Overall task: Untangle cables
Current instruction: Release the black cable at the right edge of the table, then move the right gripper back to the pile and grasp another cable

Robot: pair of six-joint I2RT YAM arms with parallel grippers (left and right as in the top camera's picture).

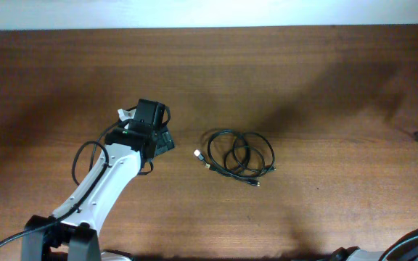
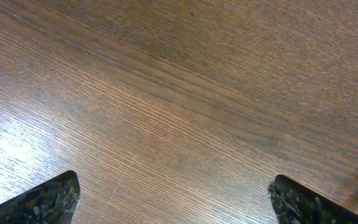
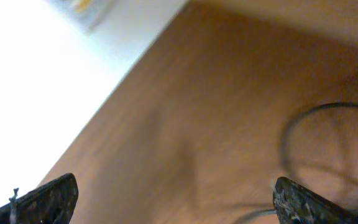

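Black cables [image 1: 238, 154] lie in overlapping loops mid-table [image 1: 303, 72], touched by neither arm. The left gripper [image 1: 164, 140] hovers near them, spread wide and empty, holding still. The right gripper [image 3: 173, 199] is likewise spread and empty.

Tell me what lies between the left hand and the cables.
Only bare table: in the overhead view, nothing sits between the open left hand and the cables.
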